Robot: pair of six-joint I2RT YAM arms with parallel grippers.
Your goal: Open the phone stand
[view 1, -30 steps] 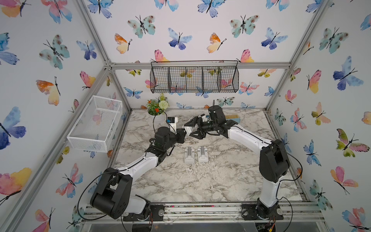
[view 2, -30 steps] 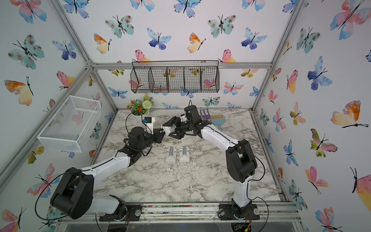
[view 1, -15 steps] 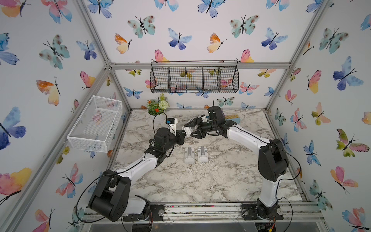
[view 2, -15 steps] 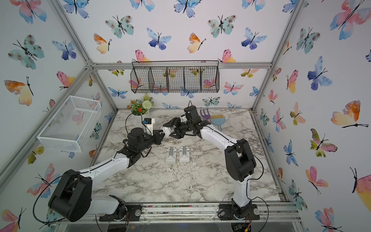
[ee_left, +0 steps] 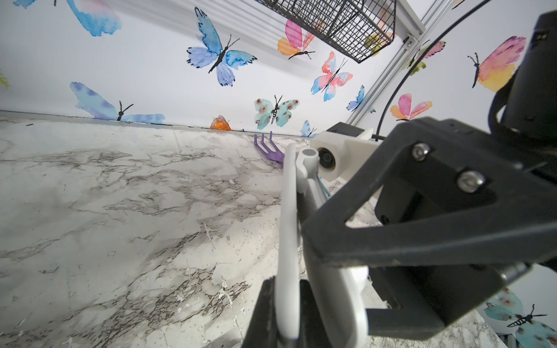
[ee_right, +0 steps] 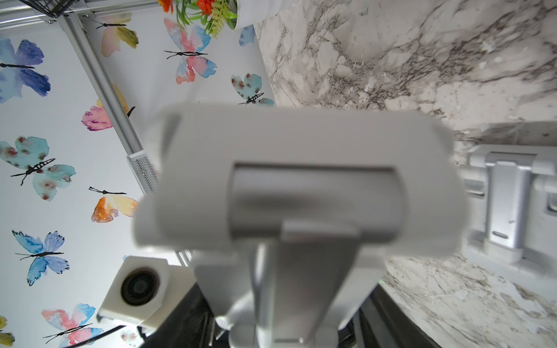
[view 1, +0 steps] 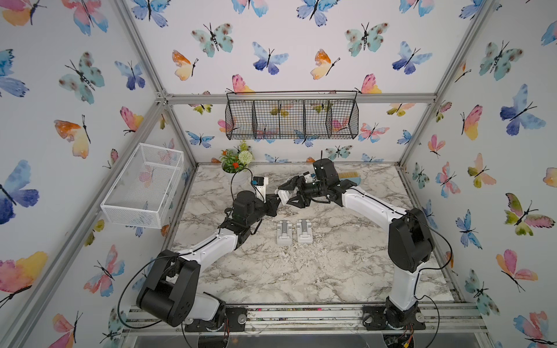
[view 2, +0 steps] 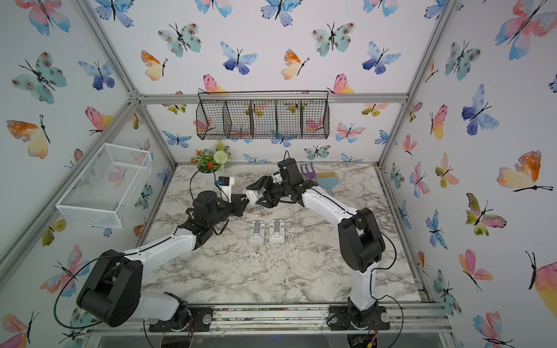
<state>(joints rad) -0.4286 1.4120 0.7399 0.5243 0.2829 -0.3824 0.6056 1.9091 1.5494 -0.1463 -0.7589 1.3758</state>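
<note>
**Phone stand held in mid-air between both arms; right grip unconfirmed**

I found the phone stand (view 1: 282, 196) off the surface, raised over the rear middle of the marble table (view 1: 271, 271) and between the two arms in both top views. The left gripper (ee_left: 286, 304) was clenched on one white plate of it. The left wrist view showed that plate edge-on between the black fingers (ee_left: 263, 315), with a second plate joined to it at a round hinge and angled a little away.

The right gripper (view 1: 291, 193) straddled the other end with its jaws apart. One of its fingers (ee_left: 437, 238) lay against the second plate, but I could not tell whether the pads pressed it. The right wrist view was filled by the phone stand (ee_right: 301, 180), out of focus, and showed no fingertips. In the top views both grippers covered most of it.

Two folded stands (view 1: 284, 232) lay flat side by side nearer the arm bases, well apart from the held one. A purple rake (ee_left: 266, 147) lay by the back wall, its handle hidden behind the raised plates.
</note>
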